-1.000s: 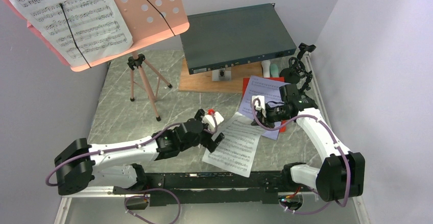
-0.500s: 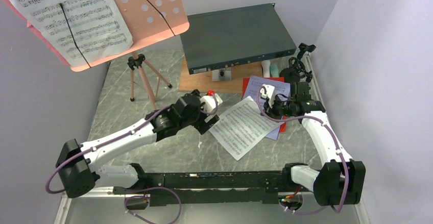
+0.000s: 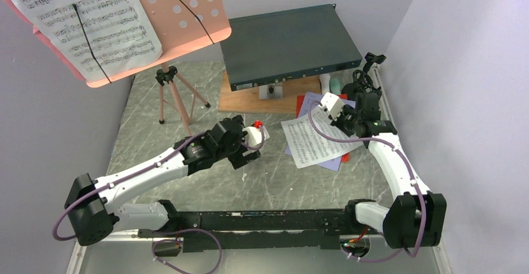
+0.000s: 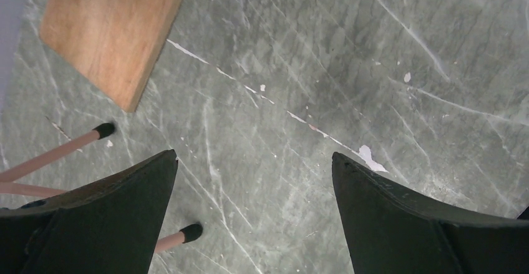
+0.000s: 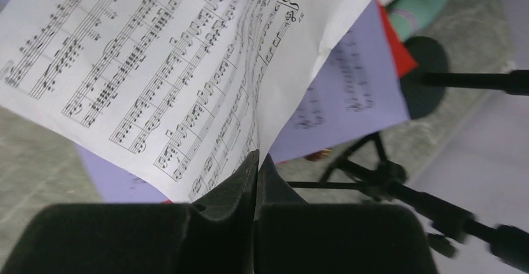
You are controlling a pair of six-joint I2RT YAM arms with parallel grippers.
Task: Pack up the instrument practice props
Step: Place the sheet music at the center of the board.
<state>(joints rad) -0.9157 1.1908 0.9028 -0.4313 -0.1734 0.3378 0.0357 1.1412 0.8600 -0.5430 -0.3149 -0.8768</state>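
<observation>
My right gripper (image 5: 257, 156) is shut on the edge of a white sheet-music page (image 5: 174, 68), which it holds over a lavender page (image 5: 355, 80) and a red page (image 5: 392, 46); in the top view that white page (image 3: 312, 140) lies at the right of the table. My left gripper (image 4: 252, 161) is open and empty above bare marble, near the pink stand's feet (image 4: 103, 129). The salmon-pink music stand (image 3: 178, 102) stands at the back left with a white page (image 3: 87, 21) on its desk. The black mic stand (image 3: 365, 83) and a mint tube (image 3: 335, 85) sit at the back right.
A dark grey rack box (image 3: 288, 44) stands raised above a wooden board (image 3: 249, 99) at the back middle; the board's corner shows in the left wrist view (image 4: 112, 30). A grey wall runs close along the right side.
My right gripper has pulled the white page up and to the right, onto the lavender and red pages. My left gripper moved up and left, open.
</observation>
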